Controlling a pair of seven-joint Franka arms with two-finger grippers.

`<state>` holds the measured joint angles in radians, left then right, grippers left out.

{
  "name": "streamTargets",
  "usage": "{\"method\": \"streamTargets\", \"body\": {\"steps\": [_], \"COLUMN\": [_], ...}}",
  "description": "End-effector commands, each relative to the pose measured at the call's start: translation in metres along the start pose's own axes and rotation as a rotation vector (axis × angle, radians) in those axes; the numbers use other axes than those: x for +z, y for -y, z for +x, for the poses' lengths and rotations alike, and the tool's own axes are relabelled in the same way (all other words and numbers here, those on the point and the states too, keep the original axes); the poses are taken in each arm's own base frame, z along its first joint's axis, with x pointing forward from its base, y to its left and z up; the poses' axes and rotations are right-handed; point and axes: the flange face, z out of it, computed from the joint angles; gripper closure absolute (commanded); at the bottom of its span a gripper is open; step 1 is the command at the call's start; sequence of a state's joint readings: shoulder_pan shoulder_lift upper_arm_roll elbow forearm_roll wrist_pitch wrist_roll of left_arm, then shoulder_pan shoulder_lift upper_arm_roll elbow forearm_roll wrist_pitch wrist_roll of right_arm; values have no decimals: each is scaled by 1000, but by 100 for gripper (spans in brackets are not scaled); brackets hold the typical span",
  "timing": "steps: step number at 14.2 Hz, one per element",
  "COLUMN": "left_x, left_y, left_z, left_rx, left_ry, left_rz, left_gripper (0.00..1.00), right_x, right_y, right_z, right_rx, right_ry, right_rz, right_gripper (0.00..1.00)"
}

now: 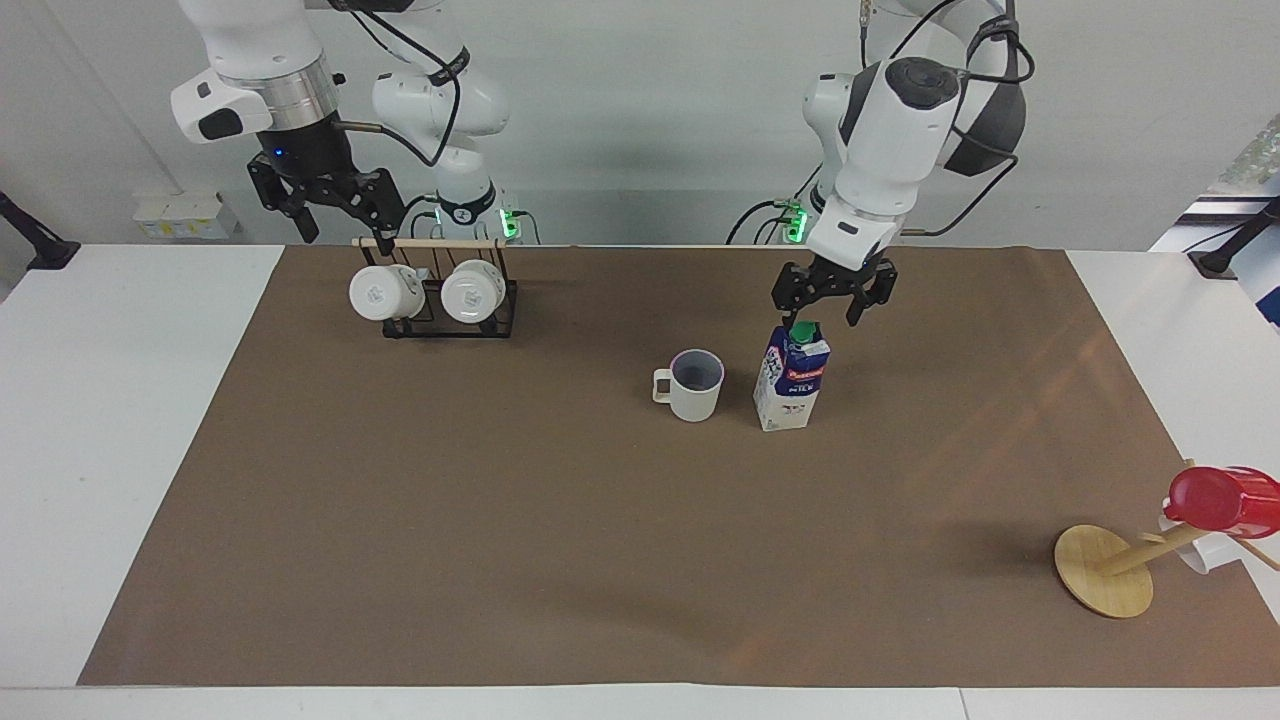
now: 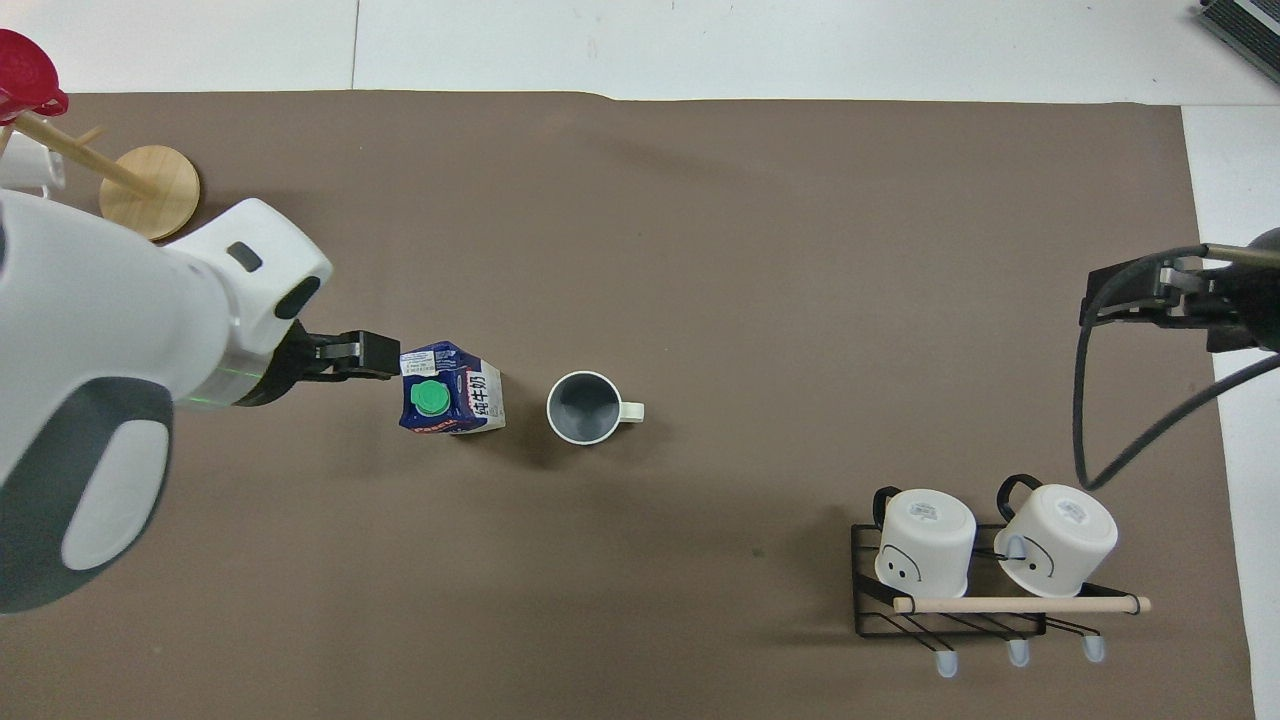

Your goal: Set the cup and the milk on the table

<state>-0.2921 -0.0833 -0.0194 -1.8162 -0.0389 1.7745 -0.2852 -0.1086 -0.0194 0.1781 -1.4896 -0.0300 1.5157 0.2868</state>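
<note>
The milk (image 1: 791,378) stands upright on the brown sheet of the tabletop (image 1: 120,420), just beside the cup (image 1: 692,385). The left end effector (image 1: 833,300) hangs above the milk, fingers wide and holding nothing. The right end effector (image 1: 335,215) waits off to the side of the mug rack (image 1: 450,310), probably open.

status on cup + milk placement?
Looks done: the cup stands upright on the table, and the milk stands beside it, toward the left arm's end. The left gripper is open above the carton, holding nothing. The right gripper waits off to the side of the mug rack. Nothing visibly left but retracting.
</note>
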Motion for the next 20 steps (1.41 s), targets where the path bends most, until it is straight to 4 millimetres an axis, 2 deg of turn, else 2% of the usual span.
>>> {"method": "streamTargets", "body": {"steps": [1,3,6,9,11,17,20], "left_x": [-30,-44,-62,-81,-95,-99,-99], "left_y": [38,68,101,115,114,115,125], "left_z": [1,-1,-7,-10,-14,-12,-11], "left_rx": [57,60,62,69,68,67,49], "left_ry": [19,12,21,31,34,11,12], "left_rz": [1,3,10,18,20,18,16], "left_gripper": [0,0,0,0,0,0,0], "right_x": [-3,-3,-3,-3,-3,-3,-3], "right_y": [-2,-2,-2,-2,-2,-2,-2], "right_z": [2,2,2,2,2,2,2], "right_rx": [-10,-10,-10,-10,-11,-10,-10], "right_ry": [12,12,12,12,11,12,12], "right_rz": [20,20,20,20,20,20,20], "right_gripper": [0,0,0,0,0,0,0]}}
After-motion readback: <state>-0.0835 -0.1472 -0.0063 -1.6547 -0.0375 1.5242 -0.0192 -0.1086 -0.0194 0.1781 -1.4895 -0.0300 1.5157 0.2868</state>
